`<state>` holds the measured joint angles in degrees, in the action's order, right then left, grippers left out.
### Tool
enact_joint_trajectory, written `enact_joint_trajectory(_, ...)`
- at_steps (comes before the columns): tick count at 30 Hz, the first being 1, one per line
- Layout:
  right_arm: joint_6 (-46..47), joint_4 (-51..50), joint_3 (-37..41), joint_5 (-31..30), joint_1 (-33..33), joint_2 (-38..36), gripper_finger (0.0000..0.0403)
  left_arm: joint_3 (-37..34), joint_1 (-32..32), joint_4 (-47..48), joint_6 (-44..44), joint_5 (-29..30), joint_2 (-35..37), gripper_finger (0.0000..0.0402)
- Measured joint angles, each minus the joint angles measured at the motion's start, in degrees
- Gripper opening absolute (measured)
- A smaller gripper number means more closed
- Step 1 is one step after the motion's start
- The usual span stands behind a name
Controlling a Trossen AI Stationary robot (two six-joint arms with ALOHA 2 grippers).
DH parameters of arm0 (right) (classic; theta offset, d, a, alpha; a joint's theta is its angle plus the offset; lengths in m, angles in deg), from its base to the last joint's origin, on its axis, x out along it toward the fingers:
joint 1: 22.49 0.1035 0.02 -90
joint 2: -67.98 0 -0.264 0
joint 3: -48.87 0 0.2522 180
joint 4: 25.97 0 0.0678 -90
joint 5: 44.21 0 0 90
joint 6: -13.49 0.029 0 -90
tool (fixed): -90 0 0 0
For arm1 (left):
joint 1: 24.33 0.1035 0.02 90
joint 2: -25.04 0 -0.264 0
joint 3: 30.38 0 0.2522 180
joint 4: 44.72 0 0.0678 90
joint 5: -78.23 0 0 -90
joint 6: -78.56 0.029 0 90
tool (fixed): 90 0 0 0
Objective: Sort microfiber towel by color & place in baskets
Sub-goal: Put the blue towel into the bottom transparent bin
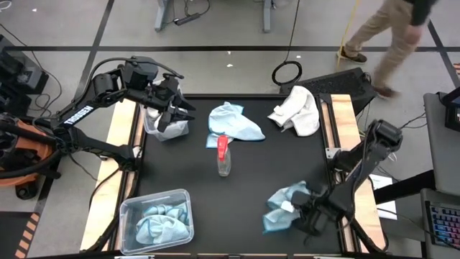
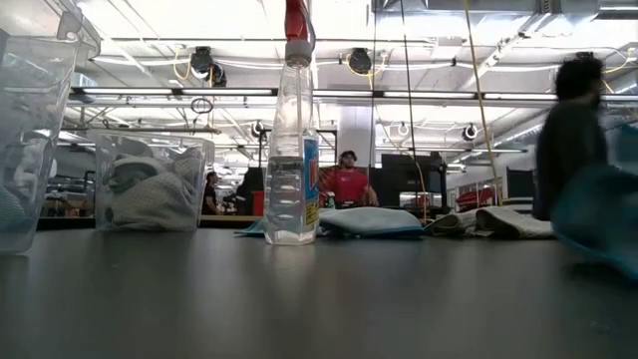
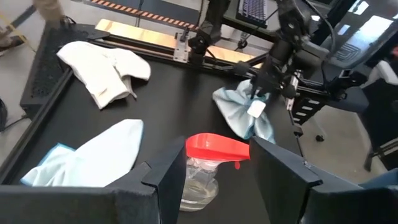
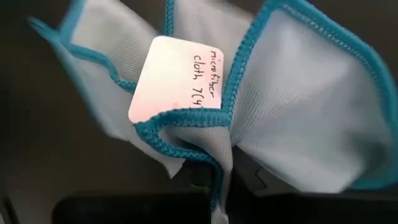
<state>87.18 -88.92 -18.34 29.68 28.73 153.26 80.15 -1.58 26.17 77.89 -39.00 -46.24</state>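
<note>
While the right gripper (image 1: 307,213) sits low over the near right part of the black table (image 1: 287,165), its fingers are pinched on a light blue microfiber towel (image 1: 282,206) that lies crumpled there; the right wrist view shows the teal-stitched folds bunched between the dark fingers, with a small white tag (image 4: 176,79) marked by hand on the cloth. Over at the far left corner, the left gripper (image 1: 175,109) hangs above a clear basket (image 1: 149,126) that holds a white towel (image 1: 155,115), and its fingers stand spread apart with nothing between them, as the left wrist view makes plain. A second clear basket (image 1: 129,210) stands at the near left corner with blue towels (image 1: 162,224) heaped inside it. Two more cloths lie loose on the far side of the table: a light blue one (image 1: 231,124) just behind the middle, and a white one (image 1: 297,109) toward the far right, well apart from the held towel. Between them all, near the centre, a small clear spray bottle (image 1: 223,162) with a red top stands upright in the overhead view, its head touching or nearly touching the edge of the loose blue cloth. Beyond the table a person (image 1: 392,37) in tan trousers is walking past on the far right of the floor
</note>
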Motion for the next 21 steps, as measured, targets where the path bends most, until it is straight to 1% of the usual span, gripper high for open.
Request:
enact_joint_trajectory(5, -8.9, 0.4, 0.0, -3.4, -6.6, -6.6, 0.0002, 0.0, 0.0, 0.0, 0.0, -3.7, 0.0, 0.0183)
enact_joint_trajectory(10, -21.3, 5.4, -0.1, -5.0, -12.8, -13.4, 0.0001, 0.0, -1.6, 1.3, 0.0, -5.2, 0.0, 0.0183)
enact_joint_trajectory(16, -35.9, 13.8, -0.2, -3.5, -19.8, -20.3, 0.0001, 0.0, -5.5, 1.6, 0.0, -5.1, 0.0, 0.0183)
enact_joint_trajectory(21, -45.3, 19.7, -0.2, 0.9, -24.1, -22.7, 0.0000, 0.0, -10.2, 0.1, -0.5, -0.8, 0.0, 0.0183)
